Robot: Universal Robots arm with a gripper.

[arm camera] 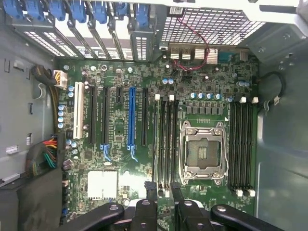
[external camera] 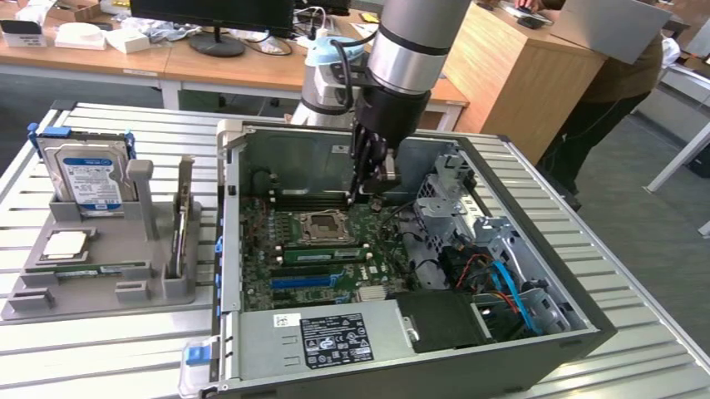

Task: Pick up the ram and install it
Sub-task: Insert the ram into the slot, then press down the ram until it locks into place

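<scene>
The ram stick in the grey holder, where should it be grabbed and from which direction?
Pinch the ram mid-length across its thin faces, coming straight down. It seems to sit on edge in the grey holder's groove, leaving only its long top edge free.

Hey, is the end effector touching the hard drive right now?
Apart. The exterior view shows the hard drive standing in its grey holder outside the case, while the end effector hangs inside the case over the motherboard.

hard drive (external camera: 89, 174): upright in grey stand (external camera: 155, 284) | computer case (external camera: 299, 158): open
</scene>
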